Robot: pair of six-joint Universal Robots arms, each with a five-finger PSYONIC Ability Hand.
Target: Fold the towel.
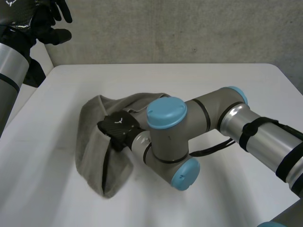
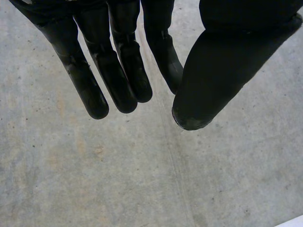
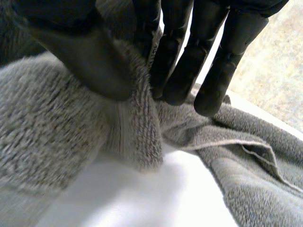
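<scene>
Pinching a ridge of the grey towel (image 1: pixel 90 142) between thumb and straight fingers, the right robot hand (image 3: pixel 80 52) holds the cloth bunched at about its middle rather than at a corner or a clean edge. In the right wrist view the gripped fold stands up off the white bench (image 1: pixel 199 80), with bare bench showing beneath it and a hemmed edge lying loose beside the fingertips. The towel sits left of the bench's centre in a rumpled heap, partly doubled over itself, and the right arm (image 1: pixel 213 123) reaches across it and hides part of it from the head view. The left robot hand (image 2: pixel 222 71) is raised well clear of the bench, fingers straight and spread from the thumb, holding nothing, with a grey concrete surface (image 2: pixel 142 179) beyond it. The likeliest trouble, as I judge it, is a crooked fold: with one hand on a mid-cloth ridge and nothing pinning the far side, any pull would probably drag the whole heap along rather than lay one half over the other. The pinch also takes in a narrow thickness of pile, so the cloth could slip free if it is lifted quickly. Which layers the fingers hold cannot be told, so a lift might raise two plies together and trap the wrinkles inside.
</scene>
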